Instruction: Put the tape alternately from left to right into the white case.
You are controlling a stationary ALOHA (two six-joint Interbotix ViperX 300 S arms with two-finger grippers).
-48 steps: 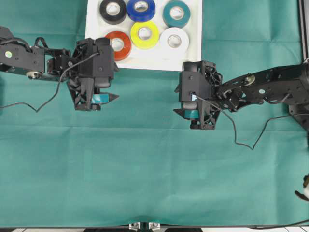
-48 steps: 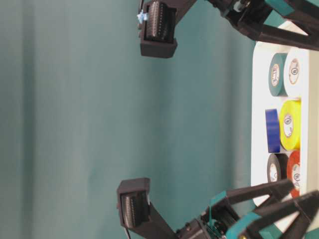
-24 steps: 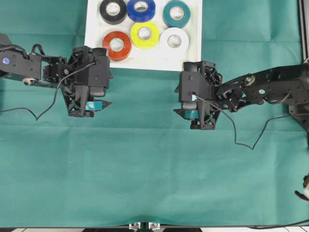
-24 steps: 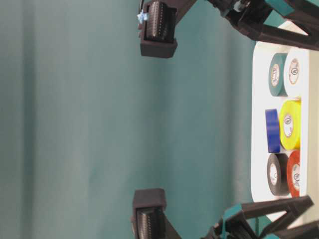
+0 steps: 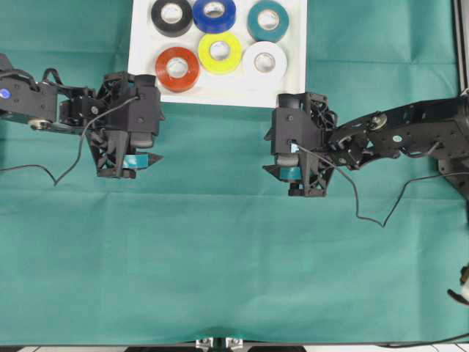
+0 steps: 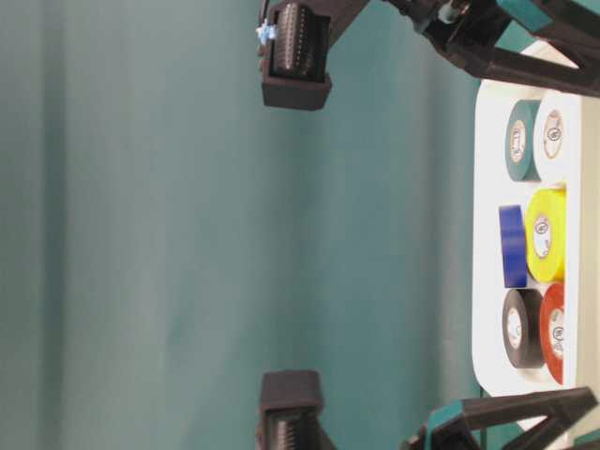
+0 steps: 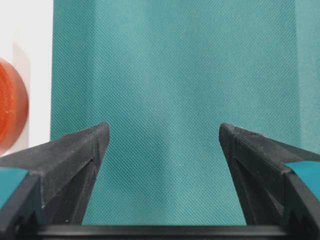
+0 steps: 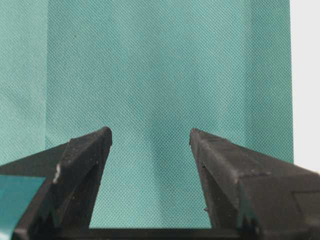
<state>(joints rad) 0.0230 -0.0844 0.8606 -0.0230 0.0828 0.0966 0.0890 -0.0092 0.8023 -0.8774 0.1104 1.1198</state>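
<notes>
The white case (image 5: 293, 89) lies at the top middle of the green cloth. It holds several rolls of tape: black (image 5: 157, 19), blue (image 5: 198, 17) and teal (image 5: 253, 23) in the far row, orange-red (image 5: 163, 75), yellow (image 5: 207, 57) and white (image 5: 250, 69) in the near row. My left gripper (image 5: 150, 143) hovers over bare cloth just left of and below the case, open and empty (image 7: 163, 130). Its wrist view catches the orange-red roll (image 7: 10, 105) and the case (image 7: 30, 50) at the left edge. My right gripper (image 5: 267, 152) is below the case's right corner, open and empty (image 8: 150, 132).
A green cloth (image 5: 220, 264) covers the table. Loose black cables (image 5: 44, 172) (image 5: 374, 216) trail from the left arm and the right arm. A dark frame post (image 5: 462, 44) stands at the right edge. The table's front edge (image 5: 220, 345) runs along the bottom.
My left gripper has drawn back to the left, away from the case and off the orange-red roll, staying open. The right arm has not moved.
</notes>
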